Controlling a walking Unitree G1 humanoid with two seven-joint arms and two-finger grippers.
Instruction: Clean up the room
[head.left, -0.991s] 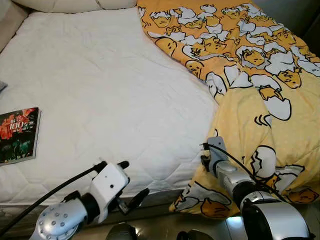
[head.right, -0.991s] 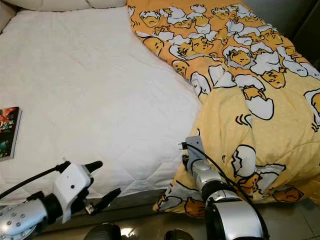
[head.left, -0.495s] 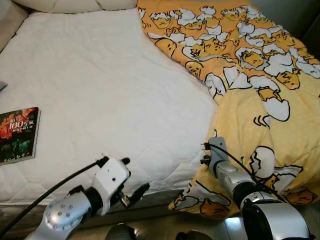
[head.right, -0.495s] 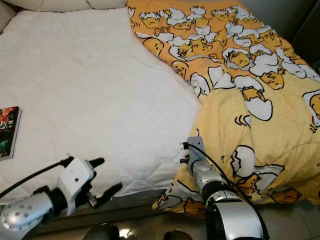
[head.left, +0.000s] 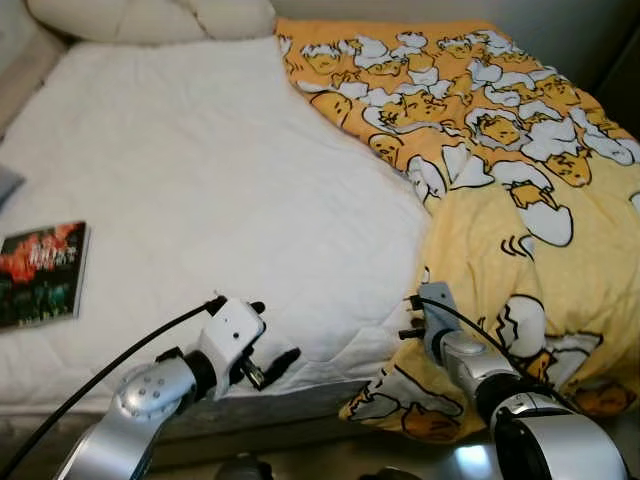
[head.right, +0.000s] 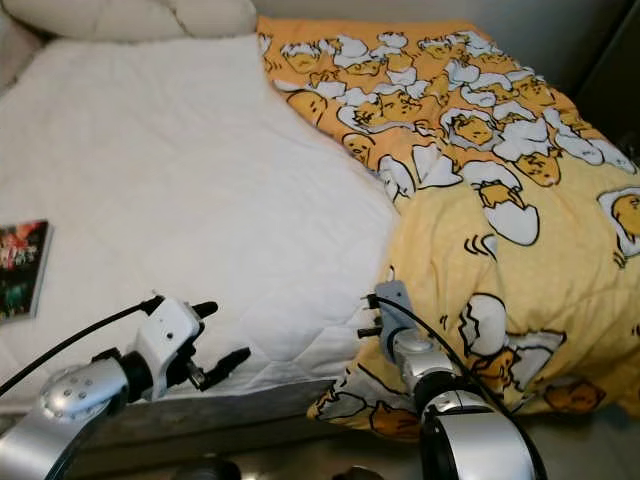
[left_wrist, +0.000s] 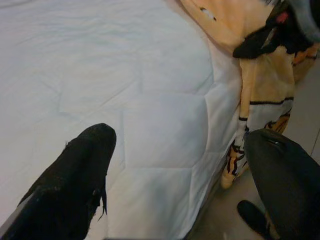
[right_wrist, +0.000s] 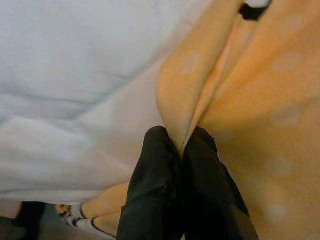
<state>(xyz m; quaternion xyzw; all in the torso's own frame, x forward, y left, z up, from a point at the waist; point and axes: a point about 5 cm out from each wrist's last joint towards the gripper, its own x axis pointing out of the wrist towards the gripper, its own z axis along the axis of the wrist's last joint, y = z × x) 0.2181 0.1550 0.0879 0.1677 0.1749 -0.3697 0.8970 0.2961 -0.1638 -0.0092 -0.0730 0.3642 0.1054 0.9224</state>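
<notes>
The right claw (right_wrist: 182, 150) pinches a thin fold of the yellow egg-print duvet (head.left: 520, 200) at the bed's (head.left: 200, 180) edge; the left claw (left_wrist: 180, 165) hangs open, empty. The fold may slip free under a hard pull.

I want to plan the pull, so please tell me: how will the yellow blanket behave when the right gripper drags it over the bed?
The yellow blanket is probably floppy: it lies in folds and hangs over the bed edge. The right gripper, jaws shut on a fold, would likely lift only that part while the rest trails. It looks thick, so it may drag on the sheet.
</notes>
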